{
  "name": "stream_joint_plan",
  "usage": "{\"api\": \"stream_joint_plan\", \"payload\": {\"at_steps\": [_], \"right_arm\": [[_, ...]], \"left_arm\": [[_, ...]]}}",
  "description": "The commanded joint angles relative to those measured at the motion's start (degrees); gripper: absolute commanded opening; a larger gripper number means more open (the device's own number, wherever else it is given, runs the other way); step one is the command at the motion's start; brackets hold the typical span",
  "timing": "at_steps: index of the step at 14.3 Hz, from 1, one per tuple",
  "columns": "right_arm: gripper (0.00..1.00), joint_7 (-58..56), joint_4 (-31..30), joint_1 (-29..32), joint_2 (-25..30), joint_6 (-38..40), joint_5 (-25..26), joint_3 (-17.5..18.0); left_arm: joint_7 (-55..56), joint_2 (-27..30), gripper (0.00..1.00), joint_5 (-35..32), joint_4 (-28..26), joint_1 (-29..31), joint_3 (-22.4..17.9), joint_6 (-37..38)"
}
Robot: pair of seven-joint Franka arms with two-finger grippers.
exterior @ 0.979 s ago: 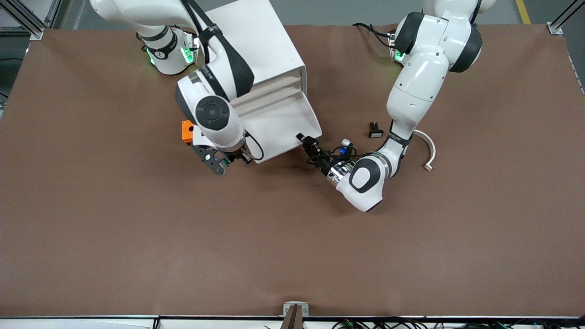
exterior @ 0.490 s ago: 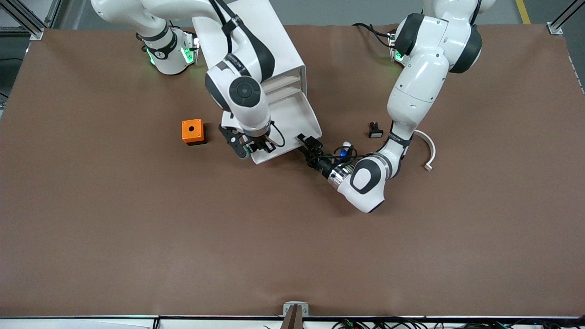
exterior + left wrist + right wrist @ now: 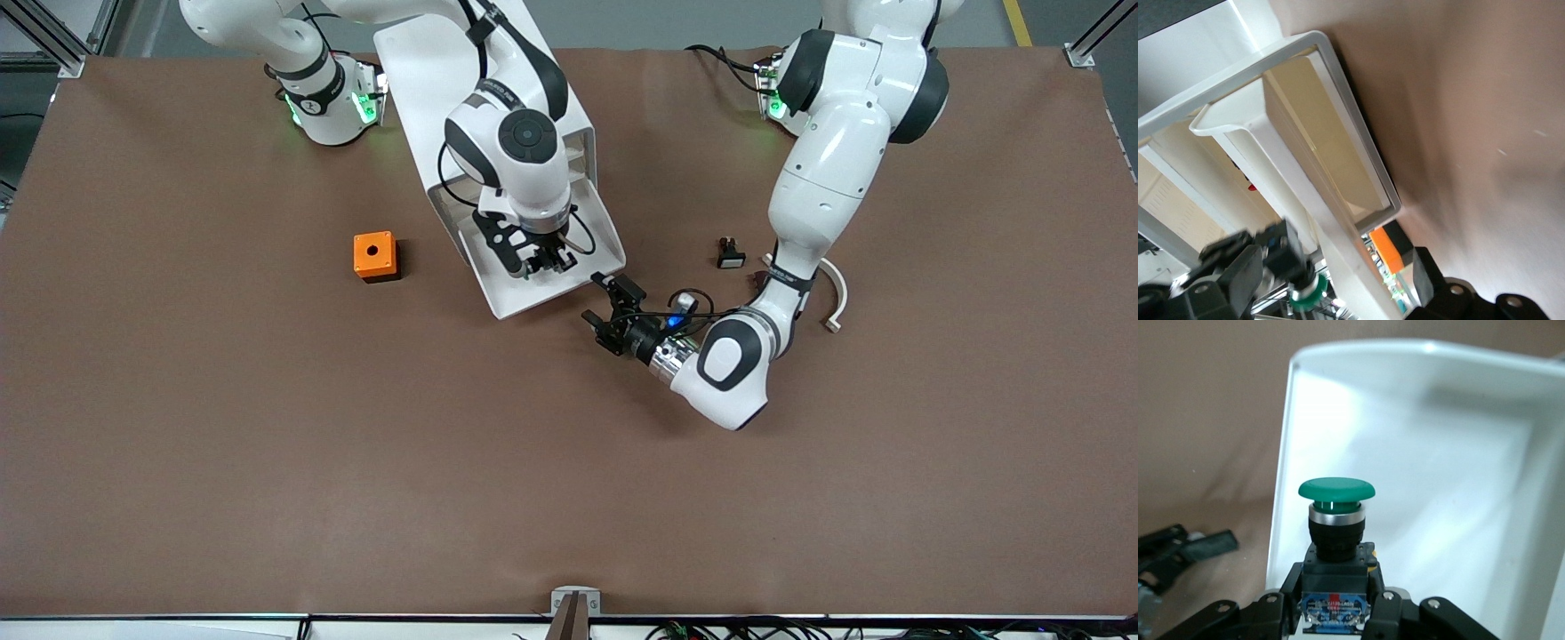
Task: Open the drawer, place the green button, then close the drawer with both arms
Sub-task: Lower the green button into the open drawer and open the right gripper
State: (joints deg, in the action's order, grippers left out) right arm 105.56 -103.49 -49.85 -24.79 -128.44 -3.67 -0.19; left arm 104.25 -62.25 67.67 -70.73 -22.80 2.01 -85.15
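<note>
Button (image 3: 1337, 495) with its green cap sits clamped in our right gripper (image 3: 542, 265), which hangs over the pulled-out white drawer (image 3: 594, 229) of the white cabinet (image 3: 444, 53). Our left gripper (image 3: 613, 316) is just off the drawer's front corner, jaws spread wide and holding nothing. We see an orange box (image 3: 374, 256) toward the right arm's end.

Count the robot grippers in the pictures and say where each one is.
2. The right gripper holds the button over the open drawer; the left gripper is open beside the drawer's front corner.
</note>
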Motion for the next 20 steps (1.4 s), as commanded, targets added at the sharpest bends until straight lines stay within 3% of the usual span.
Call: {"api": "stream_joint_plan", "payload": {"at_steps": [1, 3, 6, 7, 8, 9, 10, 15, 20], "right_arm": [[0.00, 5.52, -0.40, -2.53, -1.48, -3.38, -0.55, -0.60], [0.00, 7.46, -0.05, -3.76, -2.71, -4.45, -0.46, -0.60], [0.03, 9.49, 0.57, -3.94, -3.51, -4.36, -0.46, -0.60], [0.26, 9.58, 0.66, -3.94, -3.51, -4.19, -0.55, -0.60], [0.66, 9.49, 0.74, -3.94, -3.51, -4.01, -0.55, -0.52], [0.93, 9.58, 0.92, -3.94, -3.51, -3.92, -0.55, -0.52], [1.00, 9.32, 1.18, -4.37, -3.51, -3.83, -0.55, -0.60], [1.00, 3.11, 4.08, -3.94, -4.04, -2.44, -0.38, -0.60], [1.00, -18.49, 16.28, 3.42, -3.51, 15.90, -0.46, -0.87]], "left_arm": [[-7.98, 0.99, 0.99, 0.37, 1.21, 1.61, -0.51, 0.25], [-14.39, 2.21, 0.99, 0.10, 1.30, 1.27, -2.79, 0.25], [-27.13, 5.02, 0.99, -5.85, 2.00, 0.47, -4.03, -0.36], [-30.30, 6.34, 0.99, -8.40, 2.00, 0.38, -4.12, -1.67], [-32.86, 7.22, 0.99, -11.13, 2.00, 0.38, -4.03, -3.43], [-35.15, 8.01, 0.99, -14.46, 2.00, -0.23, -4.03, -5.36], [-36.65, 8.72, 0.99, -17.19, 2.00, -0.84, -4.12, -7.64], [-41.24, 11.36, 0.99, -29.50, 1.92, -3.39, -4.03, -19.77], [-41.32, 11.98, 0.99, -40.84, 1.83, -5.24, -4.03, -30.49]]}}
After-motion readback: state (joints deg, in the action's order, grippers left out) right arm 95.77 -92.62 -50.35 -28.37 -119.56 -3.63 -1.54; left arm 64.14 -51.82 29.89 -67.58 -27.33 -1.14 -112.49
